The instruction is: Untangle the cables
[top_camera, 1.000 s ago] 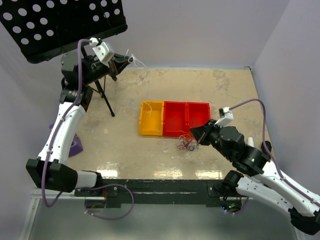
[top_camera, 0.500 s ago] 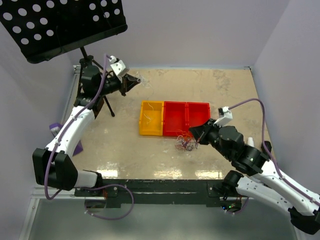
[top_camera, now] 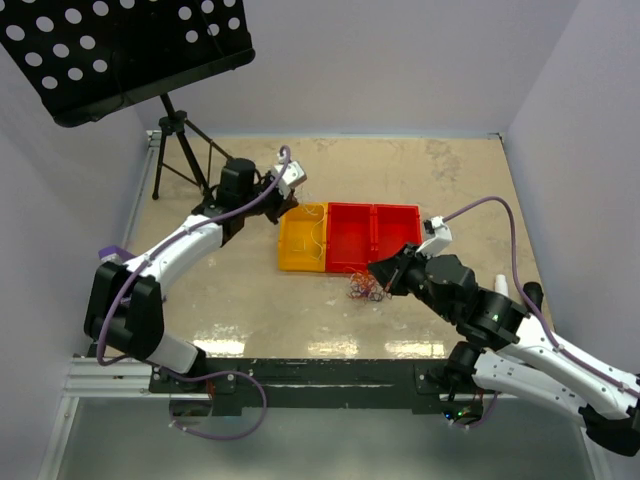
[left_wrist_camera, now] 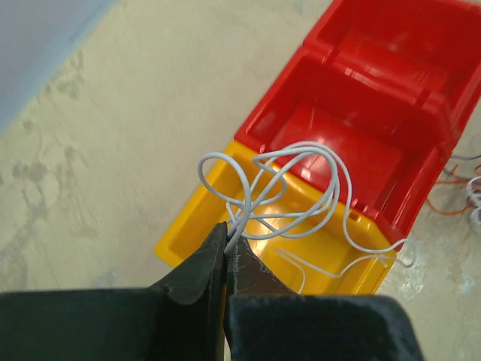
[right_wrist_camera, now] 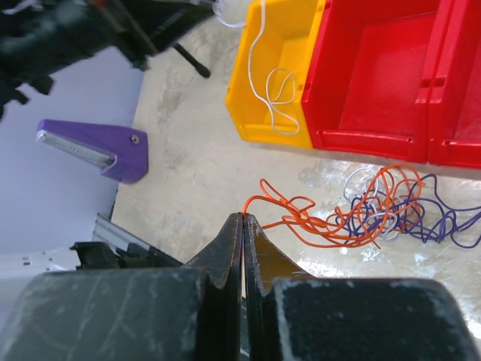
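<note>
A tangle of red-orange, purple and white cables (top_camera: 362,289) lies on the table in front of the red bins (top_camera: 372,240); it also shows in the right wrist view (right_wrist_camera: 391,207). My right gripper (top_camera: 375,272) is shut on a red-orange strand (right_wrist_camera: 316,226) that leads out of the tangle, pinched at the tips (right_wrist_camera: 243,218). My left gripper (top_camera: 290,205) is shut on a looped white cable (left_wrist_camera: 293,195) at the tips (left_wrist_camera: 226,229). It holds the cable over the yellow bin (top_camera: 300,268), and the loose end trails into the bin (right_wrist_camera: 274,94).
The yellow bin (left_wrist_camera: 188,241) and two red bins (left_wrist_camera: 353,143) stand side by side mid-table. A black perforated music stand (top_camera: 120,50) on a tripod (top_camera: 180,150) stands at the back left. A purple wedge (right_wrist_camera: 90,147) lies at the left edge.
My left arm swung from beside the music stand at the back left down to the yellow bin, carrying the white cable. My right gripper shifted slightly left at the tangle.
</note>
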